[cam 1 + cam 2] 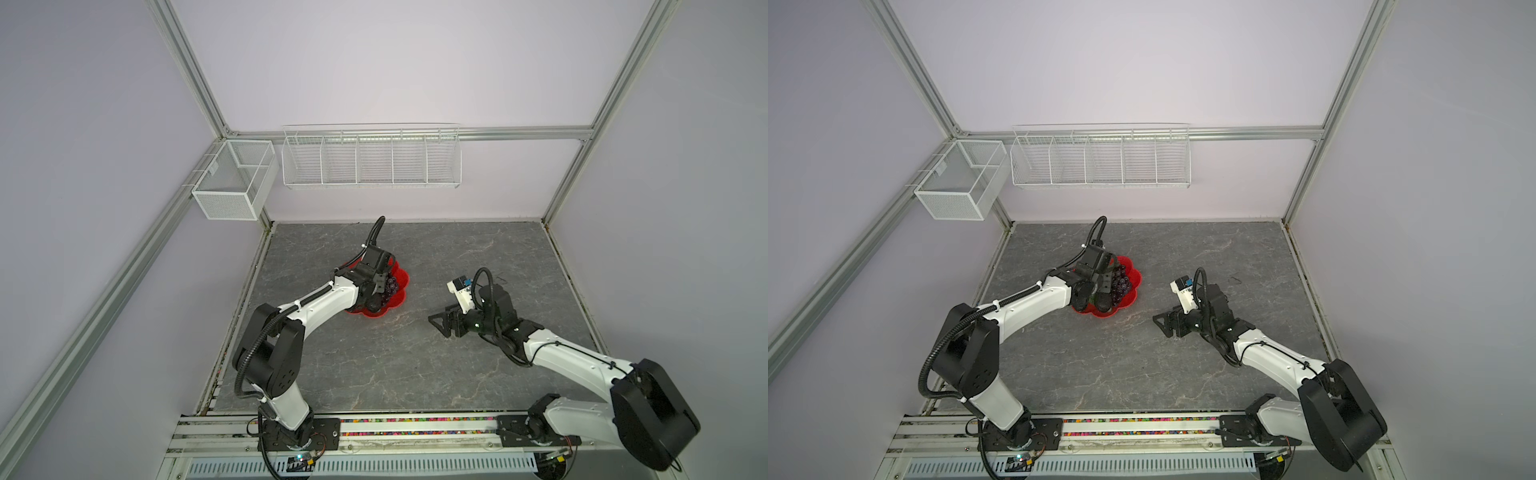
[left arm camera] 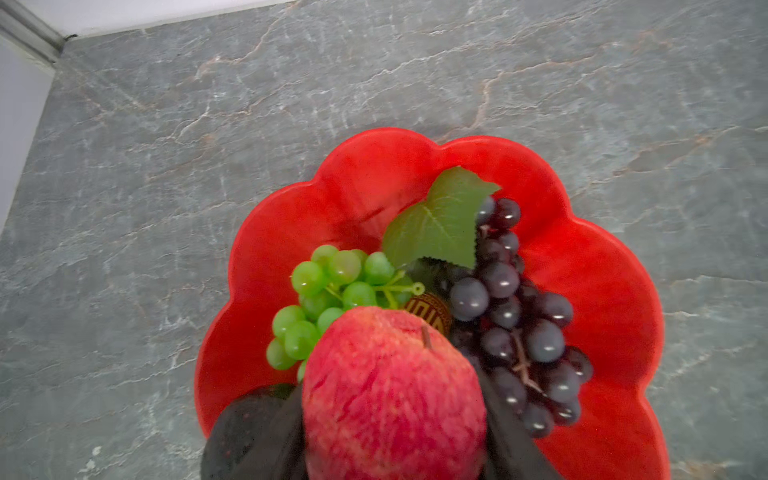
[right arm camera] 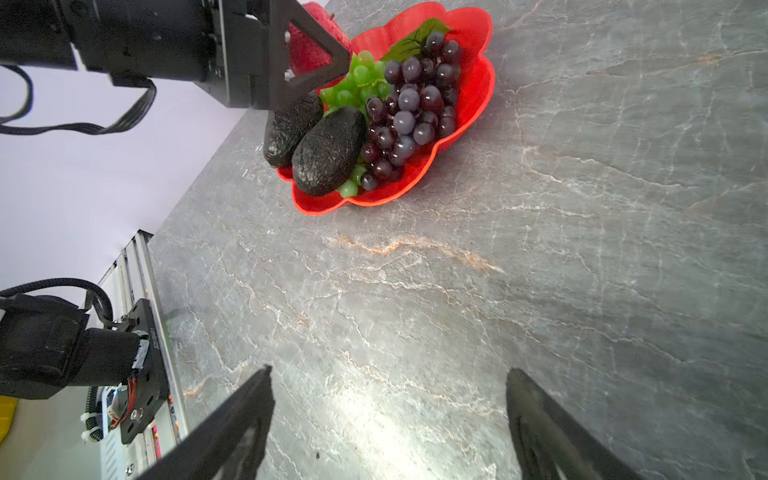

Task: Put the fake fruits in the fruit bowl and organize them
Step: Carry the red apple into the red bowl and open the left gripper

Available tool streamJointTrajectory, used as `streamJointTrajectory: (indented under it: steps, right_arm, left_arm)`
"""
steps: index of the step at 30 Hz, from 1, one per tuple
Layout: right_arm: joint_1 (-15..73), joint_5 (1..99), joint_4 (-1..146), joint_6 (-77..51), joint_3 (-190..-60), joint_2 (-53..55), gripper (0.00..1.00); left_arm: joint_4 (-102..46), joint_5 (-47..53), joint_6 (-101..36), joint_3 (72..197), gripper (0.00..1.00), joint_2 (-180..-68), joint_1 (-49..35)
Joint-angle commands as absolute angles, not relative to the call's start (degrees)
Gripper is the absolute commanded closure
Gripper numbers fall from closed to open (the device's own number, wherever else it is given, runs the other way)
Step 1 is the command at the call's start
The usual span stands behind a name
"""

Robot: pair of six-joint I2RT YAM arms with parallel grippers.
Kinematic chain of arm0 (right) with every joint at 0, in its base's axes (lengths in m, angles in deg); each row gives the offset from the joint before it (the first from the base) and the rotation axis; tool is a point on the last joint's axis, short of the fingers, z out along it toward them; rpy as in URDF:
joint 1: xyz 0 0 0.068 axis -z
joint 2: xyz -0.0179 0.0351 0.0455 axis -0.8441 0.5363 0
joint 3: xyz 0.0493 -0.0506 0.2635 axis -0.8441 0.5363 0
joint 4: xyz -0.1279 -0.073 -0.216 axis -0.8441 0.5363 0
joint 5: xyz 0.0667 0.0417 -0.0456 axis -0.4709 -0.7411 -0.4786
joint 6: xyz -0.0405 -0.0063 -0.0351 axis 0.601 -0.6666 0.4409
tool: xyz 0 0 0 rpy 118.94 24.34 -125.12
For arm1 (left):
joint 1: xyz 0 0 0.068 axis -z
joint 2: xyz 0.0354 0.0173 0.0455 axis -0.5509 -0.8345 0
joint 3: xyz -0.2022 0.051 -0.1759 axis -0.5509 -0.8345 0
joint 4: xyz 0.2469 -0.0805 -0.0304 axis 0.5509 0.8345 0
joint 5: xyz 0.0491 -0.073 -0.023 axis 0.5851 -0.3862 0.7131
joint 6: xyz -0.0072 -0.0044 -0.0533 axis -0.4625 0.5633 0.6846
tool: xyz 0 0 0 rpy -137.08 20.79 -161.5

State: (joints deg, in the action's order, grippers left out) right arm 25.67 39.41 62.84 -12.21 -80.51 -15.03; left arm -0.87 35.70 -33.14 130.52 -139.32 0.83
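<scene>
The red scalloped fruit bowl (image 1: pixel 402 275) (image 1: pixel 1133 275) (image 2: pixel 374 162) (image 3: pixel 473 99) sits left of the table's middle. In it lie a green grape bunch (image 2: pixel 328 286) (image 3: pixel 361 79), a dark purple grape bunch (image 2: pixel 523 324) (image 3: pixel 415 108) (image 1: pixel 1121 286) with a green leaf (image 2: pixel 440 220), and two dark bumpy avocados (image 3: pixel 328 149) (image 3: pixel 291 124). My left gripper (image 1: pixel 380 286) (image 2: pixel 392 415) hangs just over the bowl, shut on the small red-pink round fruit (image 2: pixel 386 365) (image 3: pixel 309 50). My right gripper (image 1: pixel 441 326) (image 1: pixel 1165 325) (image 3: pixel 388 386) stands open and empty, low over bare table to the bowl's right.
A long white wire basket (image 1: pixel 370 160) hangs on the back wall and a mesh basket (image 1: pixel 232 183) on the left frame. The grey stone table (image 1: pixel 415 374) ends at the arms' base rail (image 1: pixel 415 424) in front.
</scene>
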Motion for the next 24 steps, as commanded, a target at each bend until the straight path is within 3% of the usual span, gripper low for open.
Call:
streamJointTrajectory:
  steps: [1, 7, 14, 24]
  right_arm:
    - [25.45, 39.06, 59.37, -10.49, -80.32, -15.75, 0.11]
    - [25.41, 39.67, 60.4, -9.88, -80.22, -16.06, 0.12]
    - [25.4, 39.51, 60.37, -9.79, -79.71, -16.76, 0.12]
    - [25.52, 38.76, 59.71, -10.21, -79.46, -17.07, 0.12]
  left_arm:
    - [1.81, 37.97, -33.71, 132.78, 0.51, -141.93, 0.41]
    - [1.76, 38.34, -33.01, 135.19, 0.48, -144.49, -0.03]
    - [1.18, 39.02, -32.56, 135.85, 0.31, -144.24, -0.12]
    - [-2.6, 39.06, -33.55, 130.93, 0.29, -135.8, -0.12]
